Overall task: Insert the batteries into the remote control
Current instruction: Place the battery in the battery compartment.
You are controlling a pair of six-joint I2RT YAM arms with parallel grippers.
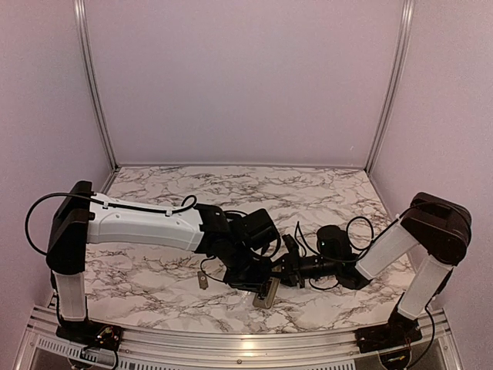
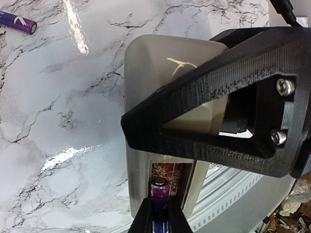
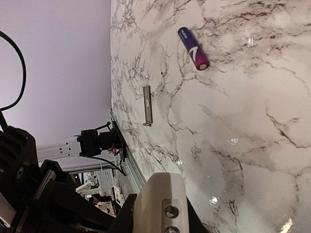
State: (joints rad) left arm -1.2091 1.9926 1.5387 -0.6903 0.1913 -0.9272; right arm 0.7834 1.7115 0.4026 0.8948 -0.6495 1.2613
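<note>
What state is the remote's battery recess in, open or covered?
Open: the dark recess in the tan-grey rectangular remote control is uncovered, a purple cylindrical battery held at it by the left claw.

- Left gripper comes in low over one end of the remote control, fingers pinched tight on a battery.
- Right gripper clamps the remote control across its thickness, its forearm stretched in from the remote's right.

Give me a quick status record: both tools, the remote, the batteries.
left tool: shut on a purple battery, its end at the dark recess of the remote control
right tool: shut across the remote control's back
spare battery: loose on the marble table, apart from both tools
slim grey strip: on the table, possibly the cover
seating: cannot tell
</note>
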